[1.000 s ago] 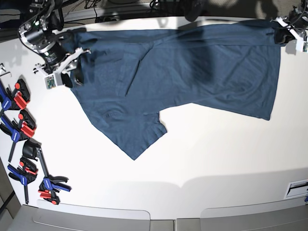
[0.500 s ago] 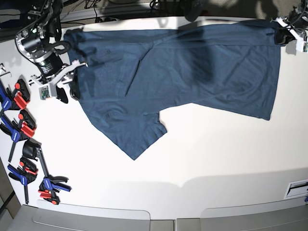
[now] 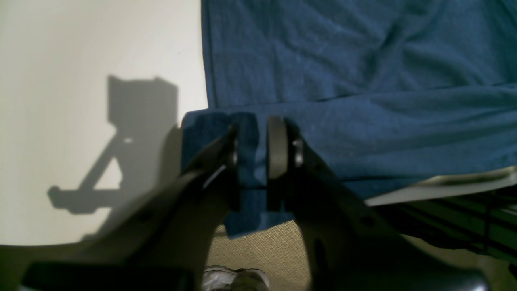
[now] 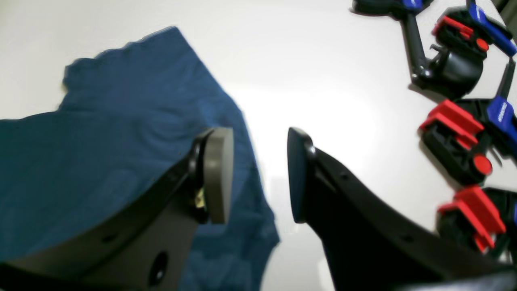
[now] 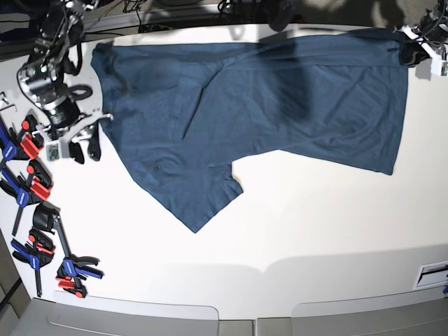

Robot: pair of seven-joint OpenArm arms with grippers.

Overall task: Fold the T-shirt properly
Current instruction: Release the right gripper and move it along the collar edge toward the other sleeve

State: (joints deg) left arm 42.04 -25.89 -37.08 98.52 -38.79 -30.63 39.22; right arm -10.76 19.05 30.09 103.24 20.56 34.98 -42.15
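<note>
The dark navy T-shirt (image 5: 280, 98) lies spread across the far half of the white table, with one sleeve pointing toward the front (image 5: 199, 203). My left gripper (image 5: 413, 50) is at the far right corner, shut and empty above the shirt's edge; the left wrist view shows the cloth (image 3: 363, 81) lying below the gripper (image 3: 252, 139). My right gripper (image 5: 84, 148) is open and empty over bare table just left of the shirt. In the right wrist view the open gripper (image 4: 258, 173) hangs beside the shirt's edge (image 4: 121, 141).
Several red, blue and black clamps (image 5: 31, 185) lie along the table's left edge, also in the right wrist view (image 4: 456, 121). The table's far edge and floor show under the left gripper (image 3: 262, 250). Bare white table (image 5: 315, 231) lies in front of the shirt.
My right gripper has drawn back left and toward the front, off the shirt's left edge, and now stands open over bare table. The shirt's left edge lies flatter. The left gripper has not moved.
</note>
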